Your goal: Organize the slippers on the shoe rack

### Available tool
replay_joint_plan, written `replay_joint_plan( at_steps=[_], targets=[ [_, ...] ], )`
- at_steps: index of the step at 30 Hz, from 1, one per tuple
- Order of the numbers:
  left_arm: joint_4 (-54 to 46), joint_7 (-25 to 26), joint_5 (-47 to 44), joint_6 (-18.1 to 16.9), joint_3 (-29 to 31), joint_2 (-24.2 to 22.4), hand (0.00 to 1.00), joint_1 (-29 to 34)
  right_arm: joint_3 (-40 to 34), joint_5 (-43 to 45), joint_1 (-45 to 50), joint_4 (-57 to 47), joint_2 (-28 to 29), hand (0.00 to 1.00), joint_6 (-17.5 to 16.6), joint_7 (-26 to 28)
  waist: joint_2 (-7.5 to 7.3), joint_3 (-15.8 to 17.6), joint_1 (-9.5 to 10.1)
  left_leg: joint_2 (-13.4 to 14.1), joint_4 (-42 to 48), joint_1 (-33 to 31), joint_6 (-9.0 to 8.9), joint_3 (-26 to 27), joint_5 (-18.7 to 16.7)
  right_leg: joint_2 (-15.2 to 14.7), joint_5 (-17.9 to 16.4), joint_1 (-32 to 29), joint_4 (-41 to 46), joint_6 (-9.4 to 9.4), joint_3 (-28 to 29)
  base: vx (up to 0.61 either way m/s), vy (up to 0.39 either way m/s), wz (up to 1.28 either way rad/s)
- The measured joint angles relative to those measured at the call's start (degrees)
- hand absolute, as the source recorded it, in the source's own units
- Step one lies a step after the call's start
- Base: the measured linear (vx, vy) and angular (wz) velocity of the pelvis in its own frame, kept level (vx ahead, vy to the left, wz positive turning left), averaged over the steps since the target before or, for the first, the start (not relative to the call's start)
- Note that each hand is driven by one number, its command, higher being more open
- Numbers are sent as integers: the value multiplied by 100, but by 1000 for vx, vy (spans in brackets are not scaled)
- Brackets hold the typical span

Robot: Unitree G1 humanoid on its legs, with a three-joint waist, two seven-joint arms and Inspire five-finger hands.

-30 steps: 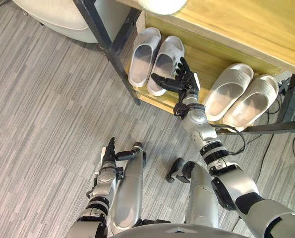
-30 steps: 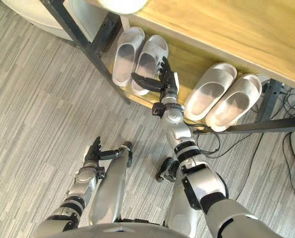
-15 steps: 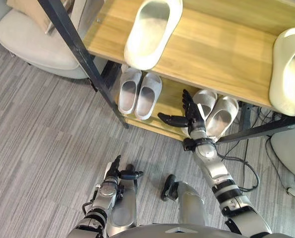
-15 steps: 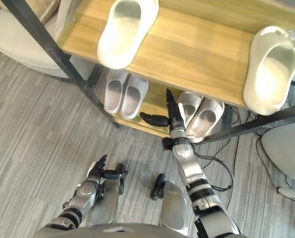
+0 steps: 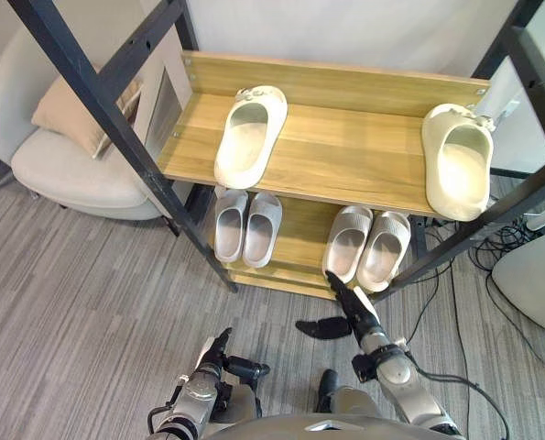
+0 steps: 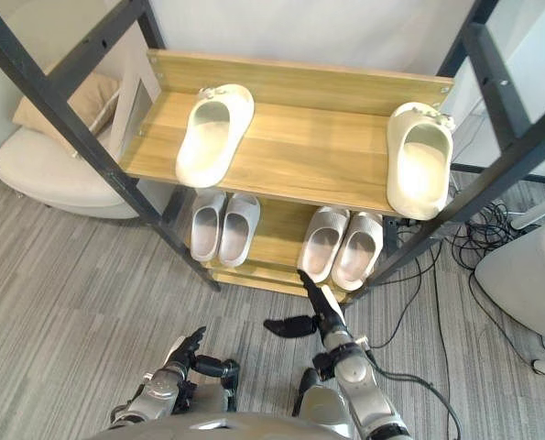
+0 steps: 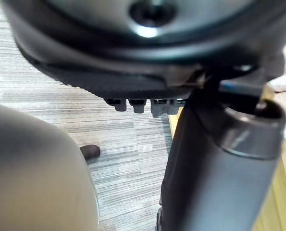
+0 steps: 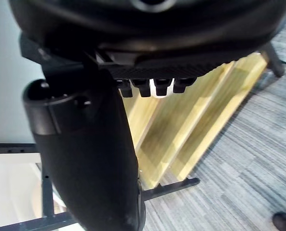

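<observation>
The shoe rack (image 5: 345, 165) has wooden shelves in a black frame. On its upper shelf one cream slipper (image 5: 249, 136) lies at the left and another (image 5: 458, 170) at the right end. On the lower shelf a pale grey pair (image 5: 246, 226) stands at the left and a second pair (image 5: 367, 243) at the right. My right hand (image 5: 353, 310) hovers open over the floor just in front of the right pair, fingers straight, thumb spread, holding nothing. My left hand (image 5: 213, 356) hangs low near my body, open and empty.
A beige armchair (image 5: 57, 170) with a cushion stands left of the rack. Cables (image 5: 506, 243) lie on the floor at the right beside a white object (image 5: 533, 275). Grey striped carpet (image 5: 98, 302) stretches in front of the rack.
The camera has risen and tipped up, so the whole rack now shows. My right hand has drawn back from the lower shelf to the floor in front of it, still open.
</observation>
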Motion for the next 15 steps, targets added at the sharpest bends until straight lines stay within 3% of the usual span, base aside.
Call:
replay_joint_plan(
  at_steps=[8, 15],
  targets=[
    [-198, -117, -8, 0, -397, 13, 100, 94, -341, -54, 1, 1318, 112, 100, 216, -41, 58, -126, -74, -16, -182, 219, 12, 112, 70, 107, 361, 308, -593, -17, 118, -34, 15, -9],
    [-1659, -428, -78, -11, -1518, 213, 100, 352, -573, -61, 35, 1512, 153, 100, 232, -165, 117, -161, -94, -62, -366, 324, 42, 24, 175, 114, 478, 493, -840, -18, 14, -3, 3, 7]
  ],
)
